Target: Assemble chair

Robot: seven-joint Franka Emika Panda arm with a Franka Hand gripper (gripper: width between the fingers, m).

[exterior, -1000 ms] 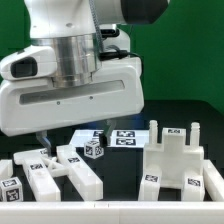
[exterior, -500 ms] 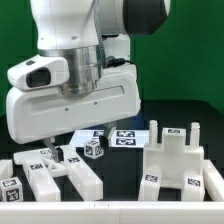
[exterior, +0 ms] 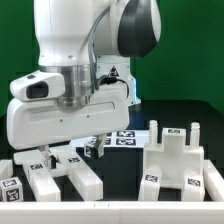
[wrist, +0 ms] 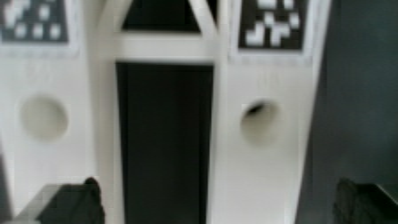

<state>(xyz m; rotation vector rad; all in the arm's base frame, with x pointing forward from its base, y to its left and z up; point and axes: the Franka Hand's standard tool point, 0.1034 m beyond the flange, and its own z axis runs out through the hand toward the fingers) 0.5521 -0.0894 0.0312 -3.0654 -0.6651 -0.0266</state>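
Observation:
The chair lies as loose white tagged parts. In the exterior view, white bars lie at the front left, a small cube sits behind them, and a larger slotted piece stands on the right. My gripper hangs open just above the left bars. The wrist view looks down on two parallel white bars, each with a round hole and a tag at the far end. My gripper is open, its dark fingertips out to either side, with one bar and the dark gap between them. Nothing is held.
The marker board lies flat behind the parts. More tagged white blocks crowd the front left corner. A white ledge runs along the front edge. The arm's bulky hand hides little of the left parts.
The arm has come down toward the left bars and turned a little, so its hand covers more of them. The jaws have stayed open.

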